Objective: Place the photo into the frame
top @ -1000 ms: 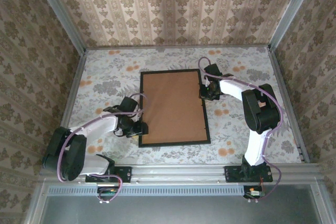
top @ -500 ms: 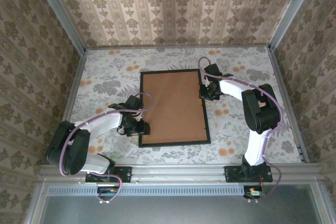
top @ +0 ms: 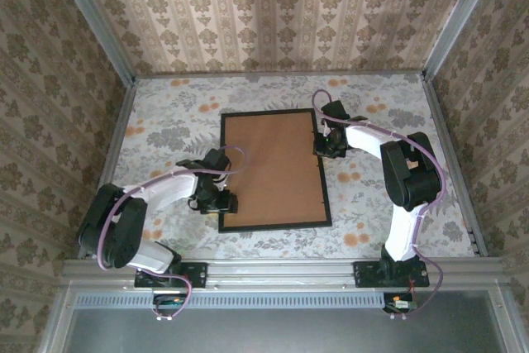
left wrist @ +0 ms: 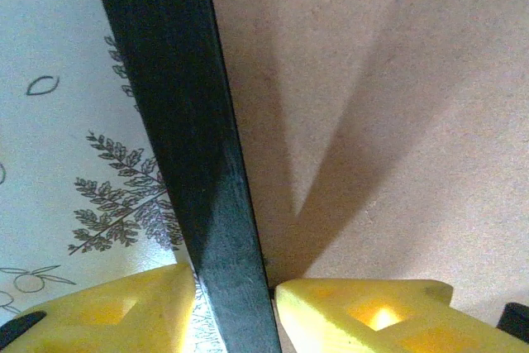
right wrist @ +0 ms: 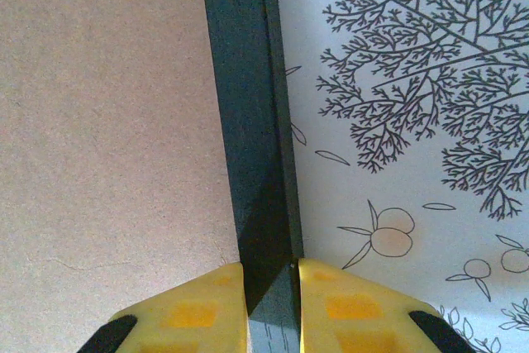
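While the frame (top: 273,225) is lying back-up mid-table, backing board (top: 273,167) seated, the right gripper (right wrist: 271,279) is clamping 1 rail; the left gripper (left wrist: 234,303) is straddling the other, grip unclear; closing-up seems underway, so securing the board probably comes next.

Thin black frame (top: 275,226), flat, central.

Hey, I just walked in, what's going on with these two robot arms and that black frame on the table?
The frame lies flat on the flowered table with a brown backing board sitting inside it. The right gripper is pinched on the frame's right rail near the far corner. The left gripper straddles the left rail near the near corner; whether it is gripping is unclear. Whether the photo is under the board cannot be told.
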